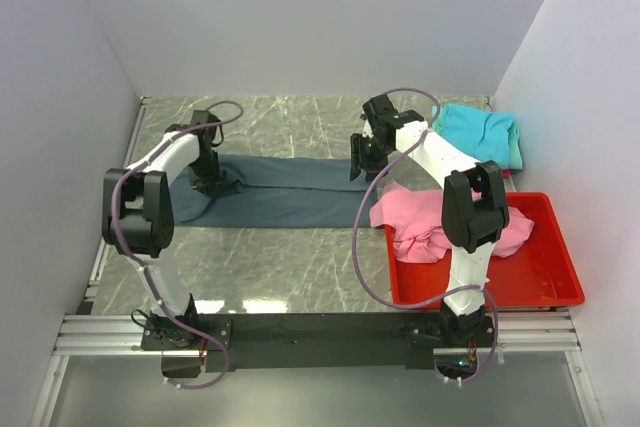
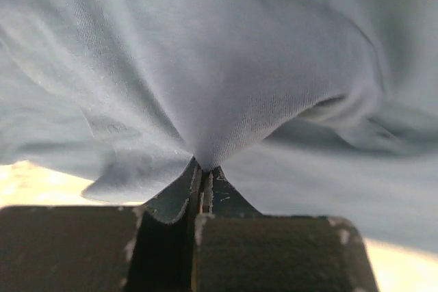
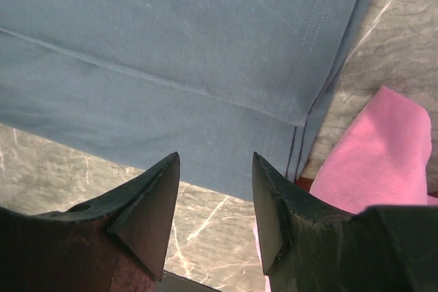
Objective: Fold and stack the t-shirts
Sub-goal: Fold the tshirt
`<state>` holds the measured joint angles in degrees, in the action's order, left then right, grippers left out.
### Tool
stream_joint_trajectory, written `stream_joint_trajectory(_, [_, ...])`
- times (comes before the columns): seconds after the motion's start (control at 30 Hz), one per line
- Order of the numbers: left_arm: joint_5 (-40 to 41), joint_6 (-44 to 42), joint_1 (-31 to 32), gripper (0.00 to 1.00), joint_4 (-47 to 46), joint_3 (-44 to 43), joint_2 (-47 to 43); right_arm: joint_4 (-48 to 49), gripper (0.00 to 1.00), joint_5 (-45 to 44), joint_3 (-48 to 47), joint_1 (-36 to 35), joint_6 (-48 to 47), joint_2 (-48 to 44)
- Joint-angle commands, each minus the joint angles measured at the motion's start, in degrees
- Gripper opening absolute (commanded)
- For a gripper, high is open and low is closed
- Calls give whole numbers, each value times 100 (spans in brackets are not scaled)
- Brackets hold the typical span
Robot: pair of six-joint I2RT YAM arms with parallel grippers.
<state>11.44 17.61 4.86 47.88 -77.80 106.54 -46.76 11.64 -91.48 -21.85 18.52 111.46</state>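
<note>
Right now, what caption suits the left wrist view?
The left arm's fingers closed on a bunched fold of the blue-grey t-shirt.

The left pincer (image 2: pixel 203 177) is pinched tight, jaws meeting on a fold of the tee (image 2: pixel 219 59) bunched just ahead of its tips. The right pincer (image 3: pixel 215 169) points down, jaws spread apart. The left arm (image 1: pixel 170 155) and right arm (image 1: pixel 440 152) reach forward, bent at the elbow.

I see a grey-green marble-patterned tabletop (image 1: pixel 290 267) boxed in by plain white panel walls (image 1: pixel 320 17) behind and on both sides; a silver aluminium rail frame (image 1: pixel 100 335) runs along its near edge.
</note>
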Motion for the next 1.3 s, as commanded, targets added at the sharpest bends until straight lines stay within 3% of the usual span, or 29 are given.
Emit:
stream_joint_trajectory(0.0, [-1606,-187,-283,0,161,-148,-538,-43,54,-39,-106,-92,-86,-186])
stream_joint_trajectory(0.13, [-2601,-170,-1047,0,64,45,-661,-122,53,-39,-186,-171,-138,-107])
stream_joint_trajectory(0.2, [-2621,-91,-1416,0,55,72,-705,-175,53,-48,-238,-188,-147,-63])
stream_joint_trajectory(0.4, [-1383,93,-1620,7,256,-235,-407,-237,53,-21,-318,-285,-191,-1])
stream_joint_trajectory(0.47, [-736,164,-1629,17,327,-350,-319,-245,53,-13,-309,-311,-191,-10])
stream_joint_trajectory(0.6, [-249,208,-1463,38,135,-280,-589,-202,53,5,-212,-373,-174,-19])
stream_joint_trajectory(0.83, [622,94,-530,58,-348,132,-1292,-175,52,49,-107,-469,-174,-1])
stream_joint_trajectory(0.93, [788,120,-223,58,-411,370,-1443,-140,52,40,-63,-505,-165,-1])
stream_joint_trajectory(1.0, [737,103,-188,52,-437,467,-1496,-114,52,40,-19,-505,-156,-10])
stream_joint_trajectory(1.13, [-699,-55,-135,48,-595,687,-1715,-96,52,49,16,-540,-147,-2])
stream_joint_trajectory(1.27, [-1100,-21,-126,46,-446,749,-1304,-105,52,40,8,-566,-139,7])
